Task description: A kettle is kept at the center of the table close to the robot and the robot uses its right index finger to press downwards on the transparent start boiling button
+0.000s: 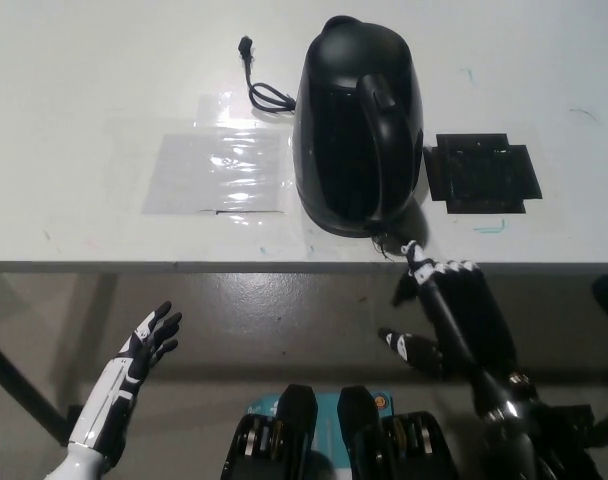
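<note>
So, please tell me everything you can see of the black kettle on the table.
The black kettle stands upright on the white table, near its front edge at the centre. Its body looks like smooth, slightly glossy plastic, with a rounded lid area and a curved handle running toward the robot. A thin black cord lies behind it on the left. The black right hand points a finger at the handle's base; whether it touches cannot be told.
</note>
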Controlling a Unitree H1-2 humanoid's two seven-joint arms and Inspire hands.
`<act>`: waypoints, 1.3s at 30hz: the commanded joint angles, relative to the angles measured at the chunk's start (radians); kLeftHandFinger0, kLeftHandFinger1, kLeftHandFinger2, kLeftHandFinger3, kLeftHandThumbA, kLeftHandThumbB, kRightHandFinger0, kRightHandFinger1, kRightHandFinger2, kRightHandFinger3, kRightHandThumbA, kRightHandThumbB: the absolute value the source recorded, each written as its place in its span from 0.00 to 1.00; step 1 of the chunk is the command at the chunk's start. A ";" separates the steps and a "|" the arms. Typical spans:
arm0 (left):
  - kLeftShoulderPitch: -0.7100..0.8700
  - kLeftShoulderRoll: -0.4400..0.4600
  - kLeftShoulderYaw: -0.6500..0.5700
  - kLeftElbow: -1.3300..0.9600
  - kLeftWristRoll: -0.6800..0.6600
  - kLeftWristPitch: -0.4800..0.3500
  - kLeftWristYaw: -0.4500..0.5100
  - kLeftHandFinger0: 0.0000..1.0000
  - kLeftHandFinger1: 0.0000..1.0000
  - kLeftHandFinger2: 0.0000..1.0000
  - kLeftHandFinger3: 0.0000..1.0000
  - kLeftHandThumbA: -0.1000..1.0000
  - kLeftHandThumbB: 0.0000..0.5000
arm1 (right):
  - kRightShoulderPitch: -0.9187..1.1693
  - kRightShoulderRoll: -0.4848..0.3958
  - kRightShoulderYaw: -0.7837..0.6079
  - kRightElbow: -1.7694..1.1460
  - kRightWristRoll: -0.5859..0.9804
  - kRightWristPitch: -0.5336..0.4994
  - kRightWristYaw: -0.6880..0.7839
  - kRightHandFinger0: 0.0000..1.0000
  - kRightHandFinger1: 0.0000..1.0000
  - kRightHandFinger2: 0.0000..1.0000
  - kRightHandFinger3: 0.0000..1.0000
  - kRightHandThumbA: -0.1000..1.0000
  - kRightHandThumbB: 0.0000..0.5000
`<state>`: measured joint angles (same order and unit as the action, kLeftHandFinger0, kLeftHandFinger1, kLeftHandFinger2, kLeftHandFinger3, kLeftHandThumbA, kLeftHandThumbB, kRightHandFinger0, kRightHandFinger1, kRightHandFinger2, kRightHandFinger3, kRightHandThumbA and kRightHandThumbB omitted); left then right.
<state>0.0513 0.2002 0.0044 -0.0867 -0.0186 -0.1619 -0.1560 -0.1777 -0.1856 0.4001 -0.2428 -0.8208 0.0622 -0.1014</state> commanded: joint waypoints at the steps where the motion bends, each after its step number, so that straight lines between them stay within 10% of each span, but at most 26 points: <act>1: -0.014 0.016 -0.001 -0.024 0.000 -0.013 -0.010 1.00 1.00 1.00 1.00 1.00 0.68 | 0.045 -0.011 -0.032 -0.077 0.136 -0.088 0.021 1.00 1.00 1.00 1.00 1.00 0.49; 18: 0.006 0.014 0.006 -0.031 -0.022 -0.021 -0.011 1.00 1.00 1.00 1.00 1.00 0.57 | 0.291 -0.004 -0.248 0.168 0.551 -0.522 -0.108 0.92 1.00 1.00 1.00 1.00 0.47; 39: 0.030 0.007 -0.002 -0.012 -0.014 -0.024 -0.009 1.00 1.00 1.00 1.00 1.00 0.55 | 0.248 -0.034 -0.242 0.325 0.577 -0.532 -0.259 0.65 0.69 1.00 1.00 1.00 0.49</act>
<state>0.0871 0.1997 0.0054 -0.0848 -0.0271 -0.1618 -0.1560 0.0932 -0.2067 0.1455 0.0836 -0.2821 -0.3966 -0.2991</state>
